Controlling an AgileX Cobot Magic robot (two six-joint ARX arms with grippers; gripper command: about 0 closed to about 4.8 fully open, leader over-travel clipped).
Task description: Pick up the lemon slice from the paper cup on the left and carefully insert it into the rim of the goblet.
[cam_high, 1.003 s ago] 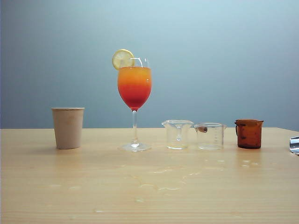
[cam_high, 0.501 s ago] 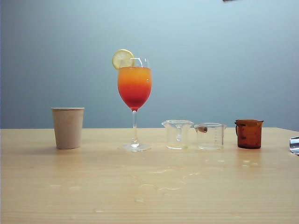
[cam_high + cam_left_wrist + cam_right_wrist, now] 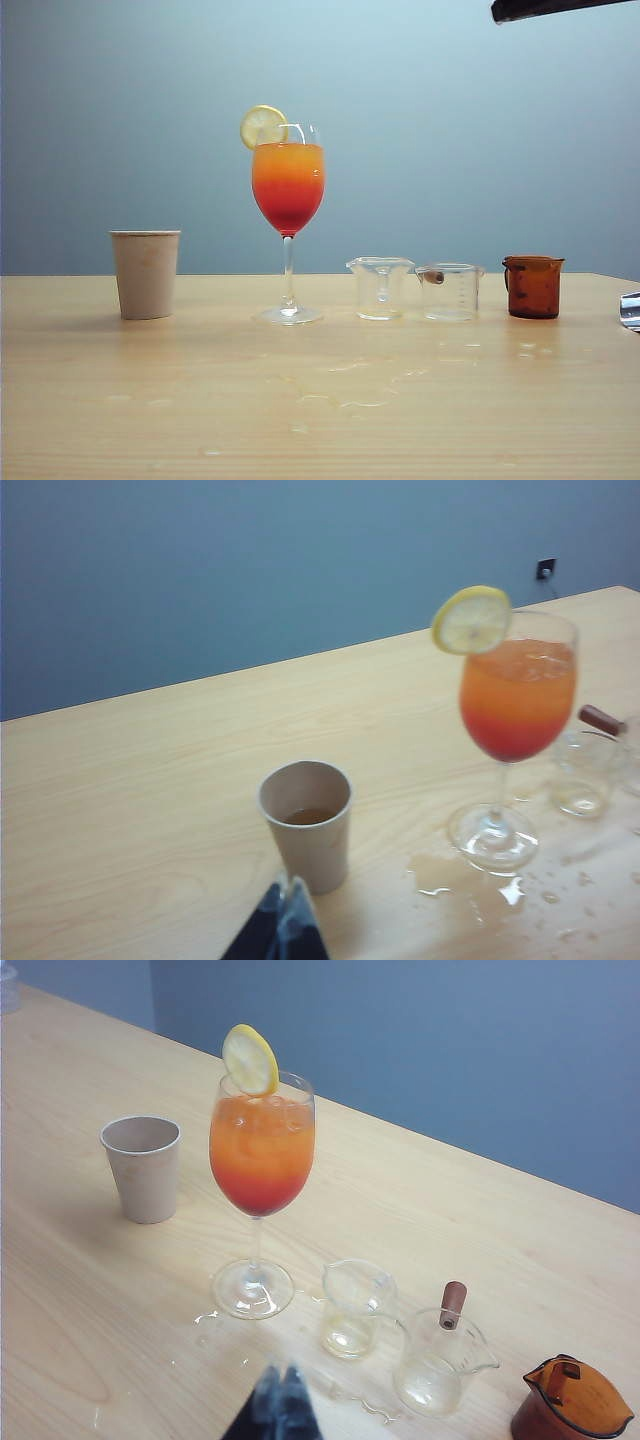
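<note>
Dark arm edge now juts into exterior view's upper right corner, more than before. Lemon slice [image 3: 263, 126] sits wedged on goblet [image 3: 288, 190] rim. Left gripper [image 3: 283, 932] nearly closed, near paper cup [image 3: 307, 823]. Right gripper [image 3: 282, 1406] closed, empty, well short of goblet.

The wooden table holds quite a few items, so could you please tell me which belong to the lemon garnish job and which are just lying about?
Job items:
- thin yellow lemon slice, seated on the goblet's rim
- tall clear stemmed goblet of orange-red drink
- plain beige paper cup

Lying about:
- two short clear glass beakers
- small amber-brown jug
- spilled liquid near the goblet's foot
</note>
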